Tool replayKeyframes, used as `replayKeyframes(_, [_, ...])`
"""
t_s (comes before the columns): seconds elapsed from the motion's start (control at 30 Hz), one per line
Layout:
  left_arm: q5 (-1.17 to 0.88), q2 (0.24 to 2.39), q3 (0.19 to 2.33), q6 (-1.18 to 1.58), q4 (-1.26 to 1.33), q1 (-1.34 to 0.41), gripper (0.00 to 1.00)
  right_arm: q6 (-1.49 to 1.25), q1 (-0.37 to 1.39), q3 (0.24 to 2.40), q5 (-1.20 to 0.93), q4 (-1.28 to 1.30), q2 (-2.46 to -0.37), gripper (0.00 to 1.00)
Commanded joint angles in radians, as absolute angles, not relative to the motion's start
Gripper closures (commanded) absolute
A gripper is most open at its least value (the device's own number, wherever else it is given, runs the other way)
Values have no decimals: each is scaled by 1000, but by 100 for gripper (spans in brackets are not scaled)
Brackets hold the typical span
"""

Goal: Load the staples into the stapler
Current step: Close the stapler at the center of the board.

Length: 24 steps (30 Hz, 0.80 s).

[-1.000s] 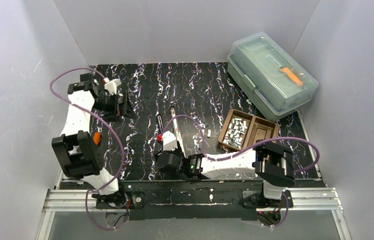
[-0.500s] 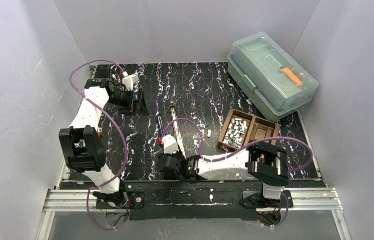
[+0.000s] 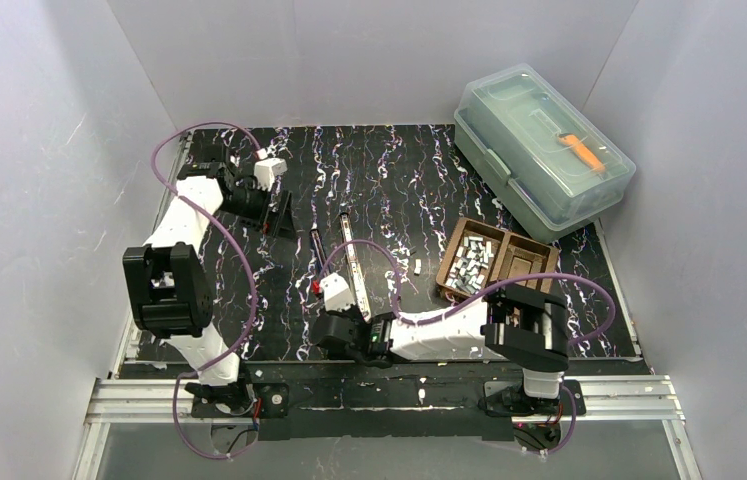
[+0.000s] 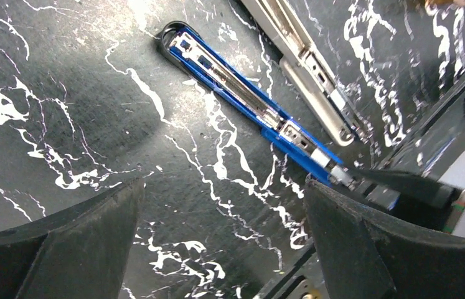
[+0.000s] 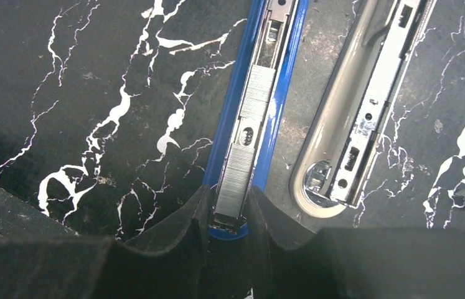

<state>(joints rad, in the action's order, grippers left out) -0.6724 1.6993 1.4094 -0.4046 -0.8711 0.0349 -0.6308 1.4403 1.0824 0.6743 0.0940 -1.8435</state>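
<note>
The stapler lies opened out flat on the black marbled mat. Its blue magazine rail [image 5: 261,81] lies beside a separate silver stapler. Two strips of staples [image 5: 258,93] sit in the rail's channel. My right gripper [image 5: 228,190] is shut on the near end of the blue rail, one finger against each side. In the top view that gripper [image 3: 336,298] is at the stapler's [image 3: 317,248] near end. My left gripper [image 4: 223,187] hangs open over bare mat, short of the rail's [image 4: 248,103] far end. More staples [image 3: 470,262] fill a tray compartment.
The wooden tray [image 3: 523,266] stands right of the stapler, with one loose staple strip [image 3: 418,266] on the mat between them. A clear lidded box [image 3: 543,150] holding an orange tool sits at the back right. Grey walls enclose the mat.
The right gripper's jaws have closed in around the blue rail's near end. The left arm has swung from the back left corner toward the stapler, still open.
</note>
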Motion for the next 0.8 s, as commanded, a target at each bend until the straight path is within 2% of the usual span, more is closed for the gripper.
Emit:
replayKeyframes(0.0, [-674, 1702, 1387, -633, -890, 28, 1, -603, 1442, 1055, 705, 106, -1799, 69])
replayKeyframes(0.13, [-663, 1752, 1422, -777, -932, 21, 1, -604, 1442, 1042, 713, 110, -1792, 75])
replayKeyframes(0.4, [-554, 1784, 1382, -1188, -967, -55, 1, -605, 1440, 968, 734, 74, -1741, 78])
replayKeyframes(0.63, [-486, 1795, 1327, -1284, -839, -125, 1, -585, 1432, 916, 726, 18, -1707, 79])
replayKeyframes(0.77, [-445, 1807, 1309, -1360, -784, -143, 4, -578, 1430, 898, 715, -27, -1700, 80])
